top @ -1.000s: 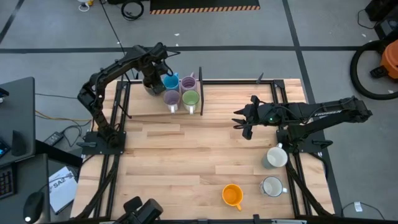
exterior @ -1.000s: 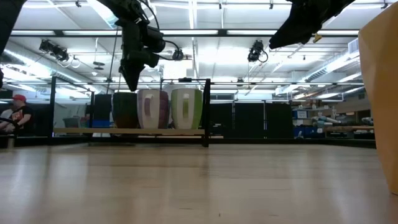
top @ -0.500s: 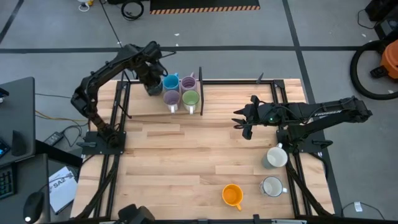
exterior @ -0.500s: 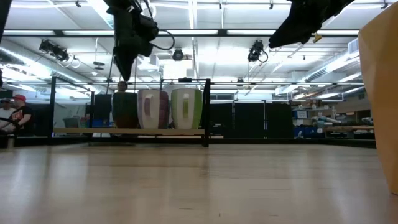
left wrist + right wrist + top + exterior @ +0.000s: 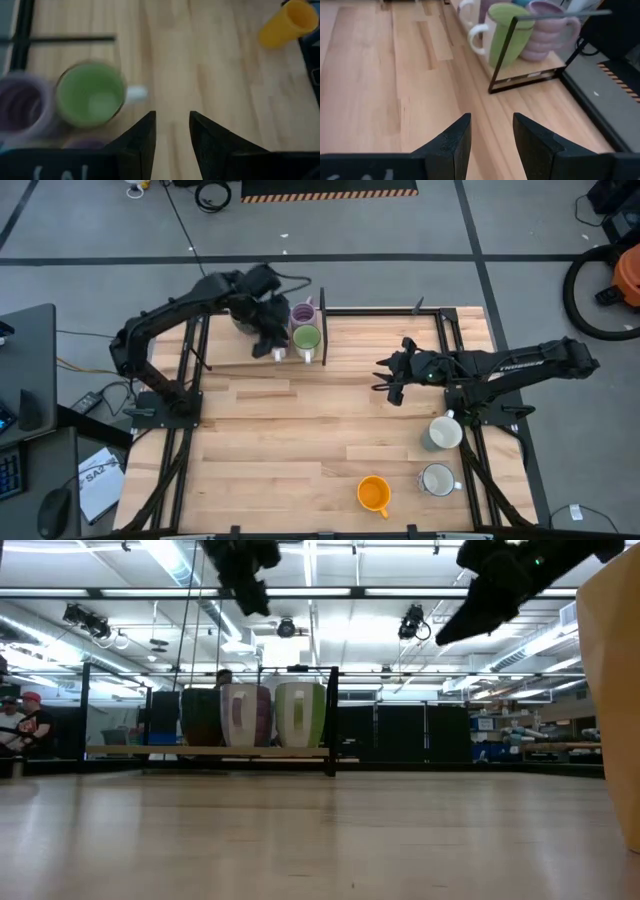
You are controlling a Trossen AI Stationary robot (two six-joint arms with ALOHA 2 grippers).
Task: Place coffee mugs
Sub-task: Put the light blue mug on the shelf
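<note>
Between placements, by the look of it: left gripper (image 5: 272, 332) hovering over the mug cluster at about eleven o'clock on the table (image 5: 300, 440), jaws parted with nothing between them. Green mug (image 5: 307, 339) and a lilac mug (image 5: 303, 313) parked beside the black rack (image 5: 323, 328) (others in the cluster hidden under the arm). Right gripper (image 5: 385, 378) poised near two o'clock, fingers apart, carrying nothing. Still waiting at four to five o'clock: orange mug (image 5: 373, 494) and two white mugs (image 5: 442, 432). Next, probably: reach down to one of those, close on rim or handle, carry toward the rack
</note>
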